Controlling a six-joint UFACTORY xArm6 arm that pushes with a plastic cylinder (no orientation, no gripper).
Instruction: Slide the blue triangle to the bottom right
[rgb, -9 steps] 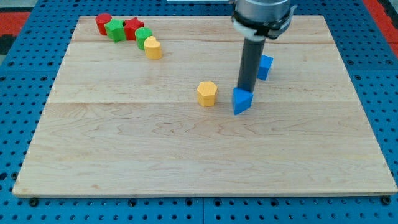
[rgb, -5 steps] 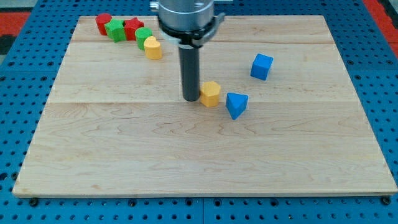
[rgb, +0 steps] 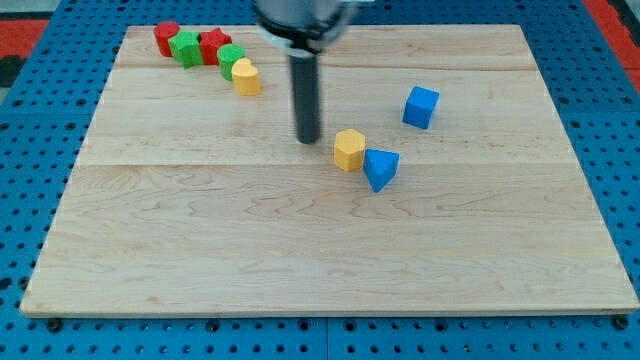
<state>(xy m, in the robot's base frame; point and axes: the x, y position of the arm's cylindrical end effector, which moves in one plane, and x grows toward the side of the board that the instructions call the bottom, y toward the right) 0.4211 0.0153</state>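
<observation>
A dark vertical rod was seen just above the centre of the frame, with my tip (rgb: 308, 140) resting on the wooden board (rgb: 300, 260). No gripper was fitted (the arm ended in the plain rod), so nothing could be opened, closed or clamped; blocks could only be nudged.

The tip was placed to the upper left of a yellow hexagonal block (rgb: 349, 150), near it but with a gap of bare wood between. Immediately to the right of that block, and slightly lower, the blue triangle (rgb: 380, 168) was found, the two apparently touching or almost so. Because of this line-up, it was judged that any push on the yellow piece would be passed on to the triangle, sending it down and to the right.

The triangle itself lay a little right of the frame's centre, well apart from the bottom right corner of the board, so most of the journey was judged to be outstanding.

A blue cube (rgb: 421, 106) was seen further to the upper right, standing alone. In the upper left of the frame a tight cluster was gathered: a red cylinder (rgb: 166, 37), a green star (rgb: 186, 47), a red star (rgb: 214, 45), a green cylinder (rgb: 231, 59) and a yellow rounded block (rgb: 246, 76).
</observation>
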